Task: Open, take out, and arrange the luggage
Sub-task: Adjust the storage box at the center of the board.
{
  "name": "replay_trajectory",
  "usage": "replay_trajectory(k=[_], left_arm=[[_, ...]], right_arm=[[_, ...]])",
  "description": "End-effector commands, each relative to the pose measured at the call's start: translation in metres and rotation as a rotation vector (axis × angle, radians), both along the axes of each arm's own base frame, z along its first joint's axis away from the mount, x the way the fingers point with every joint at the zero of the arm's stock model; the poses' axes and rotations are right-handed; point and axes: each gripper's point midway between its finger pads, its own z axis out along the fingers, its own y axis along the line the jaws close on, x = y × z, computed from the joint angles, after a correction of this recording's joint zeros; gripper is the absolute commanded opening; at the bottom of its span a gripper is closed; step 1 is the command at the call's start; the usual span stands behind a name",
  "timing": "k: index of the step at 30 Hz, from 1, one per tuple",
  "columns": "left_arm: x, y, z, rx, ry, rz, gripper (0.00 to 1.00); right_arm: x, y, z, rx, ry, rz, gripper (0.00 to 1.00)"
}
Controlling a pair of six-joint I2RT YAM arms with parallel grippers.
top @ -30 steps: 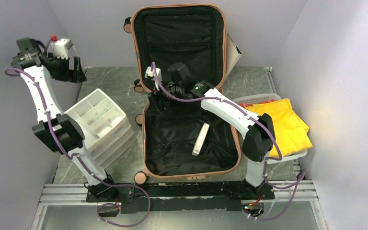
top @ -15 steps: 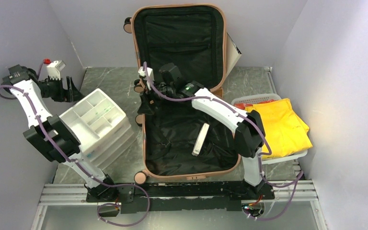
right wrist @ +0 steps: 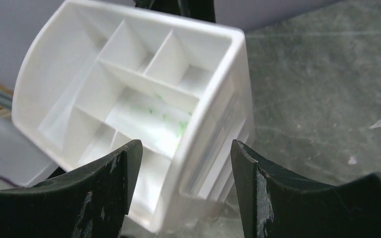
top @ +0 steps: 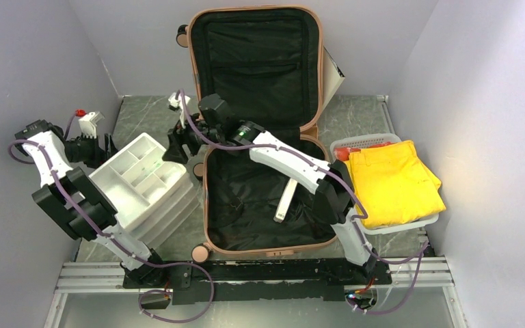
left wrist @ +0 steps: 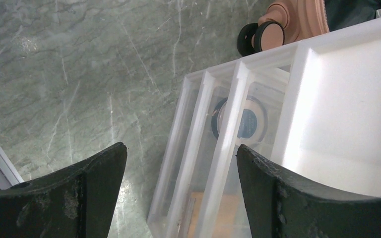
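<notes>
Watching the luggage [top: 263, 75] from overhead: it lies open at the middle of the counter [top: 140, 113]. Its base is flat toward the near edge, its lid stands up at the far edge, and the black lining shows. A white bar [top: 286, 199] lies loose in the base. My left jaws stand apart with nothing between them, near the left edge, just beside the white drawer organizer [top: 147, 181]. My right jaws, also apart and empty, hang just off the luggage's left side, facing the organizer's compartmented top. Yellow cloth [top: 393, 181] sits in a basket [top: 359, 142] at the right edge.
</notes>
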Motion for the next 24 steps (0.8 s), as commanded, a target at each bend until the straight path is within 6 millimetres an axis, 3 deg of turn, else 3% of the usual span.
replay_trajectory(k=[1, 4, 11, 14, 18, 19, 24], left_arm=[[-0.009, -0.014, 0.015, -0.001, -0.05, -0.045, 0.86], [-0.01, -0.016, 0.015, -0.005, -0.051, -0.043, 0.86], [-0.01, -0.017, 0.016, -0.001, -0.064, -0.035, 0.87], [-0.011, -0.018, 0.012, -0.006, -0.061, -0.044, 0.87], [-0.017, -0.021, -0.001, -0.013, -0.035, -0.064, 0.87], [-0.018, -0.021, -0.005, -0.011, -0.03, -0.066, 0.87], [-0.023, -0.021, -0.021, 0.006, -0.019, -0.042, 0.88]], right_arm=[[0.017, 0.011, 0.034, 0.031, -0.176, -0.109, 0.69], [0.03, 0.013, 0.03, -0.018, -0.31, -0.159, 0.66], [0.025, 0.01, -0.019, -0.202, -0.352, -0.165, 0.6], [0.023, 0.014, -0.027, -0.237, -0.378, -0.172, 0.45], [0.027, 0.015, -0.033, -0.258, -0.391, -0.192, 0.06], [0.032, 0.012, -0.034, -0.266, -0.392, -0.212, 0.0], [0.053, -0.022, -0.033, -0.228, -0.306, -0.223, 0.0]])
